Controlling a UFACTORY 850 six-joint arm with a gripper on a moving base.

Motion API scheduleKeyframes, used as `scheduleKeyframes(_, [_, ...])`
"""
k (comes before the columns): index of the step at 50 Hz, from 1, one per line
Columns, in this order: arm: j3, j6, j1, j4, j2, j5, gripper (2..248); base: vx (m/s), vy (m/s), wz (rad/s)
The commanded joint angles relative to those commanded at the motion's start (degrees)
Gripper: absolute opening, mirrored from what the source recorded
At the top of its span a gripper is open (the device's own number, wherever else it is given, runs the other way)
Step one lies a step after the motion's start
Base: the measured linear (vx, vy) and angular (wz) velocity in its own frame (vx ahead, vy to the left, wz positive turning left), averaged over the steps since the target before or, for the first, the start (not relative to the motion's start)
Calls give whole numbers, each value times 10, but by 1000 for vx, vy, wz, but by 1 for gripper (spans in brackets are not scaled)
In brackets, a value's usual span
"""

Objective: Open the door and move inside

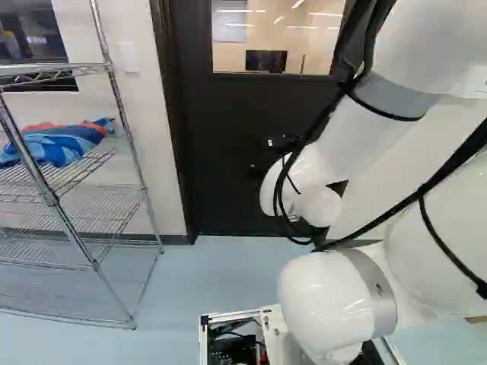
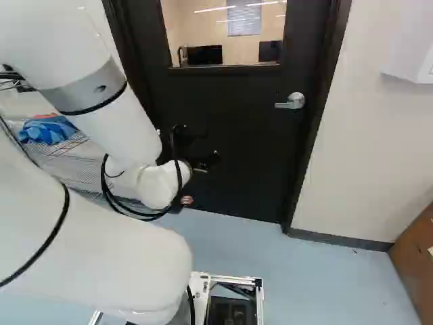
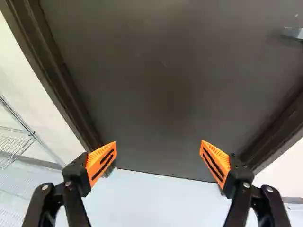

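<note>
At the shut door (image 2: 237,152), the hand (image 3: 158,145) stands wide; approach seems the step, needing a rightward reach to the handle (image 2: 295,101).

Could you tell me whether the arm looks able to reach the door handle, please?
Probably yes: nothing shows between the open gripper and the lever handle, though that lies off to one side.

The gripper (image 2: 207,147) stands with fingers wide apart.
</note>
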Motion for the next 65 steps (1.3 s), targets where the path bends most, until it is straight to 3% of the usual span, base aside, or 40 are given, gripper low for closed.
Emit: scheduleKeyframes(65, [0, 0, 0, 0, 0, 0, 247, 0, -5, -28])
